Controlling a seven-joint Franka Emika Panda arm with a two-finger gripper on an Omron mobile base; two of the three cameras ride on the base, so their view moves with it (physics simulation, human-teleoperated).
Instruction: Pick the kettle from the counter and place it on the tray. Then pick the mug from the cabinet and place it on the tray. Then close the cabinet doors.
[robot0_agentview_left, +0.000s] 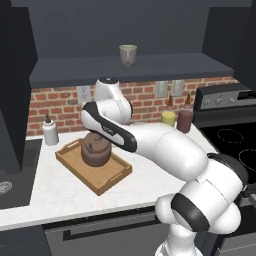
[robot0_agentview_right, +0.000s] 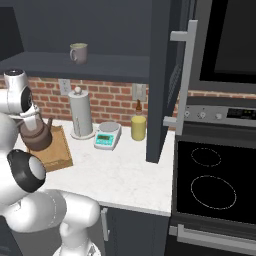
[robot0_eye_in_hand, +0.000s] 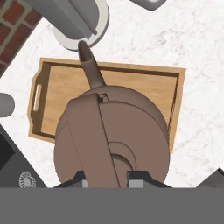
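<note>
Two fingers of the gripper (robot0_eye_in_hand: 106, 177) clamp the kettle (robot0_eye_in_hand: 114, 135) by its handle above the tray (robot0_eye_in_hand: 65, 85). Lower it level onto the tray's middle, clear of the rim, before releasing.

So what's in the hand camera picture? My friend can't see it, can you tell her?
The gripper is shut on the arched handle of the dark-brown kettle, seen from straight above, over the wooden tray. The kettle's spout points up the picture toward a round white base with a grey cylinder on it. The tray lies on the white marbled counter.

Apparently a kitchen: stove (robot0_agentview_right: 212, 180), brick backsplash (robot0_agentview_left: 65, 102), marbled counter (robot0_agentview_right: 125, 175).
</note>
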